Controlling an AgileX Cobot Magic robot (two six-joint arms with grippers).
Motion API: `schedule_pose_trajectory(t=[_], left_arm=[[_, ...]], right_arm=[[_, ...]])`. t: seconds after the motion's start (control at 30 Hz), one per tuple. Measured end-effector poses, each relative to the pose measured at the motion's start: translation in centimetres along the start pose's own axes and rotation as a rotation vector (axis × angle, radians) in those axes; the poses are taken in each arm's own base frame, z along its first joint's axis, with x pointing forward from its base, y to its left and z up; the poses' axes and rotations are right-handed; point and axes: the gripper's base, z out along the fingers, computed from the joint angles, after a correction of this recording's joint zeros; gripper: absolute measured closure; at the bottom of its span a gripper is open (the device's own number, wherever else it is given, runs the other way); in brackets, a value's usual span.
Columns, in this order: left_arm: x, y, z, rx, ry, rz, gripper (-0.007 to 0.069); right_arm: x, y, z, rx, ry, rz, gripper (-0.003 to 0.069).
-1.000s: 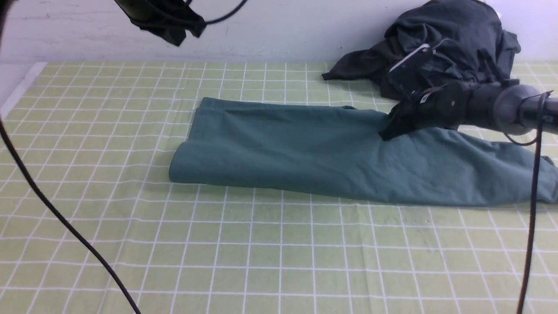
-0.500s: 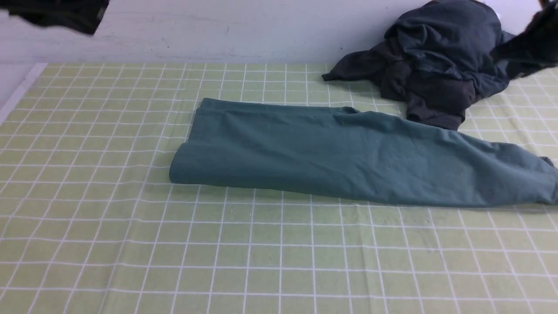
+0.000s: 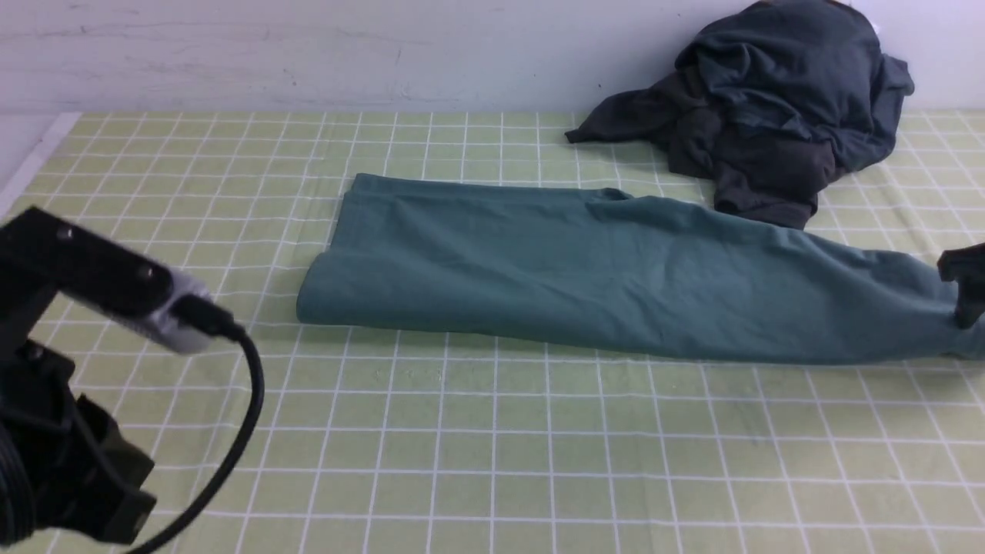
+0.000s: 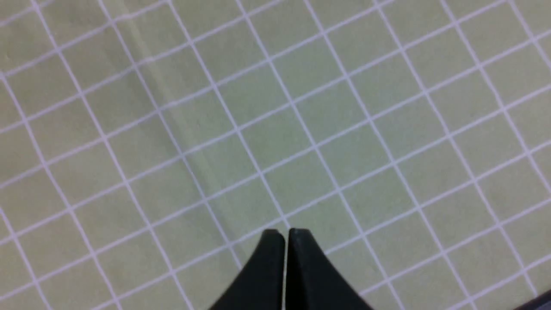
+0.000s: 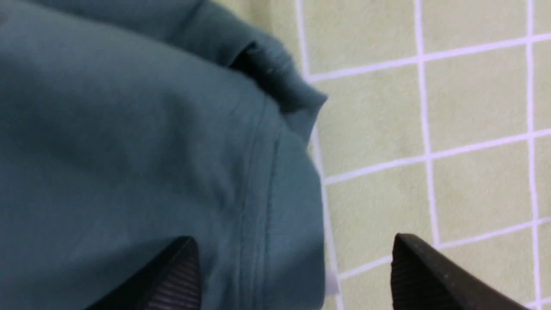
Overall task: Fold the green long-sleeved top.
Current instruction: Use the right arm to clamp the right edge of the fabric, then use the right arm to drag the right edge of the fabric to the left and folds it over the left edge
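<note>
The green long-sleeved top (image 3: 585, 269) lies folded into a long band across the middle of the checked tablecloth, running from centre-left to the right edge. My right gripper (image 3: 966, 296) is at the band's right end. In the right wrist view it (image 5: 293, 241) is open, its fingers standing either side of the top's stitched edge (image 5: 258, 193), one over the fabric and one over bare cloth. My left arm (image 3: 92, 285) is at the near left, away from the top. Its gripper (image 4: 285, 231) is shut and empty above bare tablecloth.
A dark charcoal heap of clothes (image 3: 777, 100) sits at the back right against the wall, its lower edge close to the top's far side. The yellow-green checked tablecloth (image 3: 492, 431) covers the table. A black cable (image 3: 246, 400) hangs from my left arm.
My right gripper left the top's middle beside the dark heap, swung out of view, and now stands open at the top's right end. My left arm came down from the upper left to the near left.
</note>
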Motion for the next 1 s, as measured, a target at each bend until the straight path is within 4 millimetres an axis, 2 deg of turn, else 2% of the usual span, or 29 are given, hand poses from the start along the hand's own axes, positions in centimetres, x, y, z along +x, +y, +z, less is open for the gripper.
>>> schedule_pose_trajectory(t=[0.1,0.2,0.23,0.33,0.53,0.57,0.6,0.67,0.7,0.8,0.83,0.87,0.9,0.93,0.97,1.0], left_arm=[[1.0,0.0,0.8,-0.024,-0.012,0.005,0.0628],[1.1,0.1,1.1,-0.037,-0.036,0.006,0.0628],[1.0,0.2,1.2,-0.044,-0.05,0.007,0.0628],[0.8,0.3,1.2,-0.062,-0.082,0.011,0.0627],[0.2,0.8,1.2,-0.113,-0.142,0.031,0.0627],[0.2,0.8,1.2,-0.114,-0.141,0.031,0.0627],[0.2,0.9,1.2,-0.12,-0.14,0.034,0.0627],[0.2,0.9,1.2,-0.121,-0.14,0.03,0.0627],[0.2,0.9,1.2,-0.121,-0.14,0.03,0.0627],[0.1,0.8,1.2,-0.114,-0.153,0.014,0.0627],[0.1,0.8,1.1,-0.112,-0.159,0.012,0.0627],[-0.1,0.7,1.1,-0.103,-0.184,-0.005,0.0627],[-0.1,0.7,1.1,-0.101,-0.185,-0.006,0.0627],[-0.3,0.6,1.1,-0.087,-0.201,-0.024,0.0627],[-0.3,0.5,1.1,-0.071,-0.208,-0.041,0.0627],[-0.4,0.4,1.1,-0.063,-0.211,-0.047,0.0627]], right_arm=[[-0.4,0.1,1.2,-0.013,-0.029,0.018,0.0095],[-0.3,0.4,2.5,-0.023,-0.01,0.024,0.0117],[-0.1,0.5,3.5,-0.025,0.015,0.024,0.0144],[-0.1,0.7,3.9,-0.042,0.029,0.042,0.026],[-0.5,0.5,3.2,-0.031,0.046,-0.04,0.0562],[-0.5,0.5,3.0,-0.029,0.048,-0.044,0.0582],[-1.0,0.2,2.1,-0.007,0.039,-0.065,0.0627],[-1.9,-0.7,-0.4,0.055,0.003,-0.104,0.0643],[-2.0,-0.8,-0.7,0.063,-0.001,-0.107,0.0644],[-3.5,-2.3,-7.7,0.137,-0.128,-0.106,0.0645],[-3.7,-2.3,-8.3,0.135,-0.145,-0.101,0.0645],[-4.0,-2.1,-12.0,0.112,-0.218,-0.081,0.0645],[-4.2,-1.9,-12.7,0.101,-0.234,-0.079,0.0645],[-4.3,-0.9,-15.9,0.043,-0.303,-0.066,0.0645],[-4.3,0.7,-18.2,-0.019,-0.356,-0.076,0.0645],[-4.4,1.9,-19.4,-0.06,-0.389,-0.088,0.0645]])
